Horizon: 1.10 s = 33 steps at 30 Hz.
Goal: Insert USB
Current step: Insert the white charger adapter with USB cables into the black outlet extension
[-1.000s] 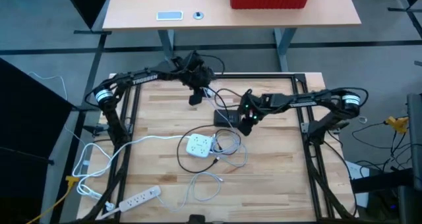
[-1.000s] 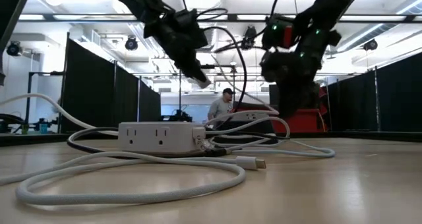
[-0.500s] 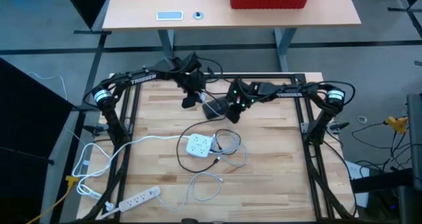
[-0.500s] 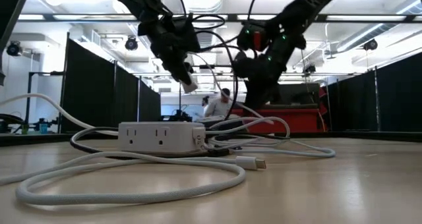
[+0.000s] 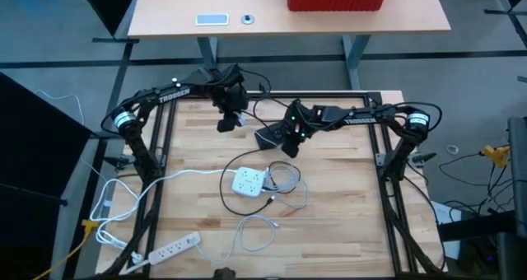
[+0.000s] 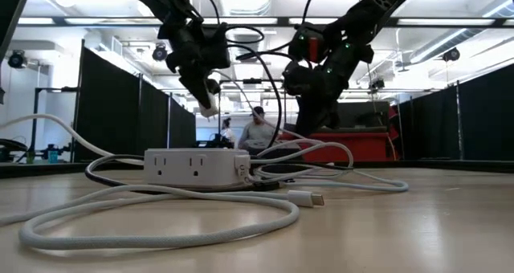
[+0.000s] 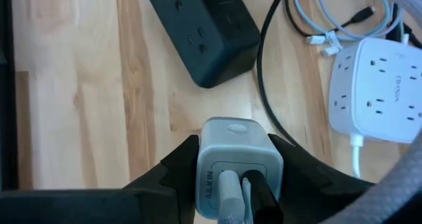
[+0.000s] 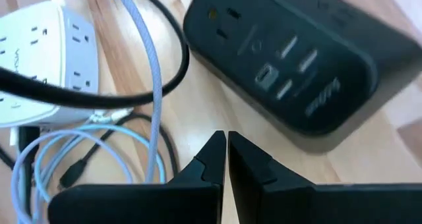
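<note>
The charger (image 7: 240, 163), a light, rigid, smooth plastic block, sits clamped by its flat sides in the left gripper (image 7: 234, 168); the right gripper (image 8: 226, 155), empty, fingertips nearly touching, hovers near the black power strip (image 8: 290, 66).

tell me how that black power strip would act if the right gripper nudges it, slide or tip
The black power strip lies flat and low on smooth wood, so it would probably slide, not tip. Its rigid shell looks stiff. The right gripper hovers shut beside it; the strip's attached cord may make it pivot.

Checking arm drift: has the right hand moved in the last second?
Yes. The right hand went toward the left gripper.
</note>
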Motion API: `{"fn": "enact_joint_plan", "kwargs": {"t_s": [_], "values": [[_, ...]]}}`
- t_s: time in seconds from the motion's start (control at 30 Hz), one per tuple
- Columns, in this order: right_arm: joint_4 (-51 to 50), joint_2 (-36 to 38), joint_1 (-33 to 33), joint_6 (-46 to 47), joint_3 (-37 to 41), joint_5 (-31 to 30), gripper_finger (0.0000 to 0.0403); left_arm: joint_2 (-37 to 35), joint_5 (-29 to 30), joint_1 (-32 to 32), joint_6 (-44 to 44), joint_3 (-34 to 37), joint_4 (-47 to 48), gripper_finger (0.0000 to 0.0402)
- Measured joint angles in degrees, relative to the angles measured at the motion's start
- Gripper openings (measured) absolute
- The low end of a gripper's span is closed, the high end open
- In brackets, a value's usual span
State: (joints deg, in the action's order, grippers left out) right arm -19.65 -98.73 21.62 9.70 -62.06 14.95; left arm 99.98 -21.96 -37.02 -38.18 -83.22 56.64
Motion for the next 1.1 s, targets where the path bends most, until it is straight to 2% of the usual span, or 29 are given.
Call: {"fn": "enact_joint_plan", "kwargs": {"t_s": [0.13, 0.23, 0.37, 0.47, 0.6, 0.73, 0.9, 1.0, 1.1], "values": [[1.48, -0.38, 1.80, -0.64, -1.04, -2.91, 0.0000, 0.00, 0.02, -0.06, -0.32, 0.00, 0.02, 0.0131], [0.90, 0.11, 2.80, -0.43, -2.29, -2.80, 0.0000, 0.00, 0.00, -0.06, -0.32, 0.02, 0.75, 0.0131], [0.03, 0.80, 1.87, -0.30, -2.61, 2.95, 0.0000, -0.02, 0.02, -0.17, -0.34, 0.04, 2.79, 0.0131], [-0.04, 0.27, 0.01, -0.39, -1.38, 3.51, 0.0000, -0.04, 0.02, -0.22, -0.34, 0.07, 4.00, 0.0131], [2.66, -2.05, -1.65, -2.82, -0.33, 0.73, 0.0000, -0.04, 0.02, -0.22, -0.34, 0.09, 4.20, 0.0131], [5.99, -3.68, -1.57, -5.44, -0.31, -6.39, 0.0000, -0.04, 0.02, -0.22, -0.56, 0.09, 4.43, 0.0131], [5.51, -2.24, -0.95, -6.56, -1.11, -14.57, 0.0000, -0.04, 0.02, -0.22, -0.56, 0.09, 6.04, 0.0131], [5.71, -0.57, -0.91, -8.04, -1.72, -14.91, 0.0000, -0.04, 0.02, -0.22, -0.78, 0.11, 6.54, 0.0131], [4.99, -0.33, -0.98, -8.13, -1.65, -12.17, 0.0000, -0.04, 0.00, -0.22, -1.83, 0.11, 6.69, 0.0130]]}}
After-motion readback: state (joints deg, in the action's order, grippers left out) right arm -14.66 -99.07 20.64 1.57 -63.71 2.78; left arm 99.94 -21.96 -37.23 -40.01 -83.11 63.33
